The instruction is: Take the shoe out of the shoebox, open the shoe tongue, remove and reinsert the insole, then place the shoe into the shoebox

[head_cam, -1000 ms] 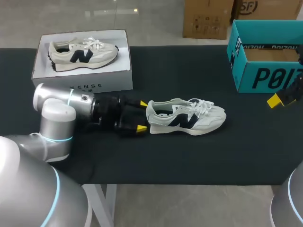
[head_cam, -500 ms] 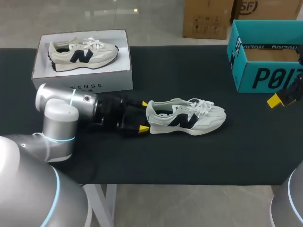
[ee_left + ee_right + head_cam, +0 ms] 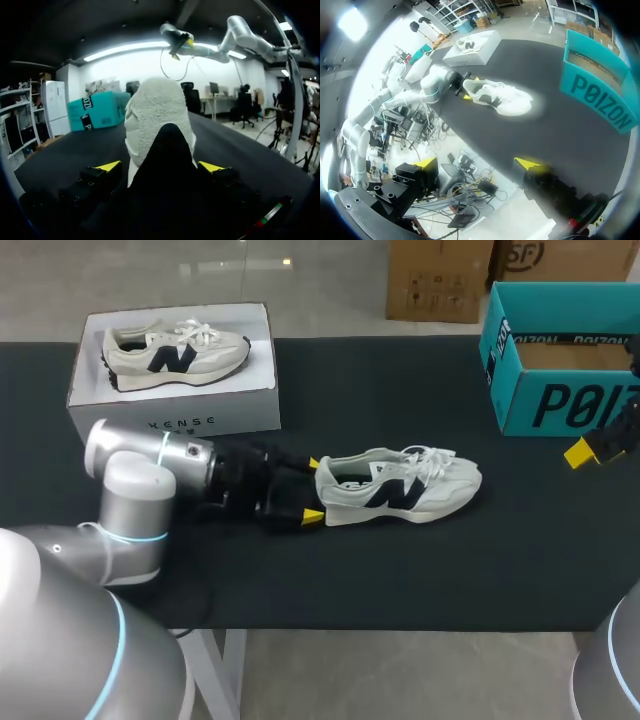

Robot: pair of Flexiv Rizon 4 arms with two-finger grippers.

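Shoe [image 3: 400, 485] stands upright on the black table [image 3: 450, 570], about mid-table, heel toward the left arm, toe toward the teal box, laces loose on the upper, dark logo facing the table's near edge. In the left wrist view the shoe [image 3: 157, 115] fills the middle, its heel right between the two yellow tips. Left gripper [image 3: 313, 489] is low at the heel, one finger on each side of it; in its own view the left gripper [image 3: 159, 166] has its fingers spread wider than the heel, with a bit of gap on both sides, so it is not clamped. White shoebox [image 3: 175, 400] sits at the table's far left edge, behind the left arm, well apart from the shoe on the table; second shoe [image 3: 175, 350] lies in it on its side, toe pointing right. Teal box [image 3: 560, 380] stands open-topped at the far right corner, apart from the shoe. Right gripper [image 3: 590, 450] hangs just in front of the teal box at the right edge, only one yellow tip showing there. From its wrist the right gripper [image 3: 477, 162] has its fingers wide apart, holding nothing, off the table's near edge; shoe [image 3: 500, 97], teal box [image 3: 600, 90] and white shoebox [image 3: 475, 50] all lie ahead of it.
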